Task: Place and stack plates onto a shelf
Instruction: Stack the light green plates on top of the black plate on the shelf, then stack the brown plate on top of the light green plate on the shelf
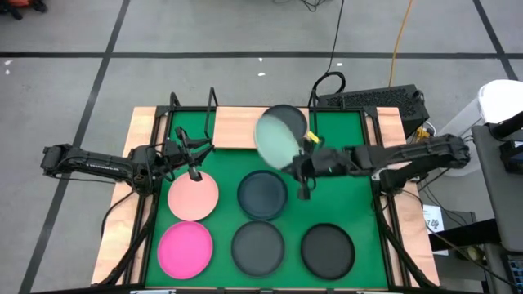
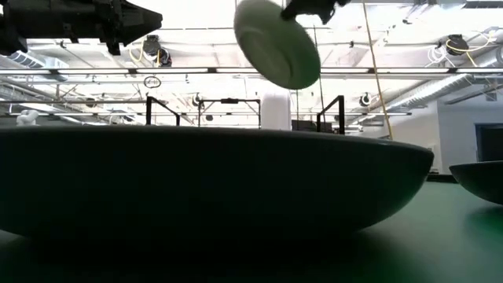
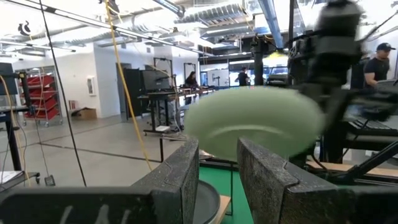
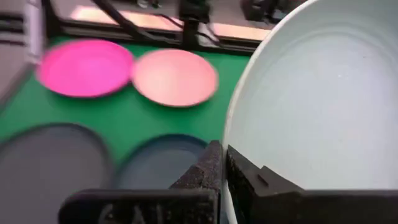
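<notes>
My right gripper [image 4: 224, 169] is shut on the pale green plate [image 1: 276, 136], which it holds in the air, tilted, over the right part of the light-wood shelf [image 1: 235, 129]. On the shelf, a dark plate [image 1: 292, 114] shows behind the green one. My left gripper [image 1: 193, 162] is open and hovers above the far edge of the pale pink plate [image 1: 194, 197]. The hot pink plate [image 1: 185, 247] and three dark plates [image 1: 262, 194] [image 1: 258, 245] [image 1: 328, 249] lie flat on the green mat. No white plate shows. My right gripper pinches the pale green plate's rim [image 4: 227, 146] between its two fingers, one on the hollow inner face and one on the outer face. It comes slanting down from the table's right side. The plate is lifted clear and tilted, and in the low view it hangs below the gripper [image 2: 314, 8].
Black wire frames [image 1: 175, 104] rise at the shelf's ends. The left part of the shelf board is bare. The green mat [image 1: 221, 167] has free room between the shelf and the plate rows. A keyboard [image 1: 372, 100] lies beyond the table's far right corner. People stand in the room behind.
</notes>
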Robot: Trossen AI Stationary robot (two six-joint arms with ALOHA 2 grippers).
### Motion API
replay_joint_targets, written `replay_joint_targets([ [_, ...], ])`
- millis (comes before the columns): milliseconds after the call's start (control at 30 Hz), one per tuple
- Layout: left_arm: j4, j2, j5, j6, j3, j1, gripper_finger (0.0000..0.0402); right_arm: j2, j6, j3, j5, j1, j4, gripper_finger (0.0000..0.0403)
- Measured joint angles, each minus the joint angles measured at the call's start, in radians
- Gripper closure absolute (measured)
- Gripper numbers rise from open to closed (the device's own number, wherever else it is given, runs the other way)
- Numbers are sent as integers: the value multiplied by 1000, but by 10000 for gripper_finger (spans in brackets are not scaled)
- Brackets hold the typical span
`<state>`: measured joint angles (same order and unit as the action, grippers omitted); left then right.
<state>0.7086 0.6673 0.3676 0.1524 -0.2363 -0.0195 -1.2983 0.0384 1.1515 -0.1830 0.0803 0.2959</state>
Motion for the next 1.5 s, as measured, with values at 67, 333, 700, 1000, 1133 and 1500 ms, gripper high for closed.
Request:
replay_joint_targets([
  [67, 1, 0, 0, 0, 0, 0, 287, -19, 46, 0, 6, -73, -6, 403],
  [333, 3, 0, 0, 1, 0, 0, 287, -155, 187, 0, 108, -292, -29, 403],
  [700, 0, 0, 0, 6, 0, 0, 287, -254, 233, 0, 107, -376, 30, 403],
  [1000, 0, 0, 0, 2, 0, 0, 287, -253, 235, 0, 105, -376, 22, 382],
  [1133, -1, 0, 0, -8, 0, 0, 287, -253, 210, 0, 102, -381, 28, 367],
  [1500, -6, 0, 0, -37, 0, -10, 287, -231, 209, 0, 74, -361, 16, 353],
])
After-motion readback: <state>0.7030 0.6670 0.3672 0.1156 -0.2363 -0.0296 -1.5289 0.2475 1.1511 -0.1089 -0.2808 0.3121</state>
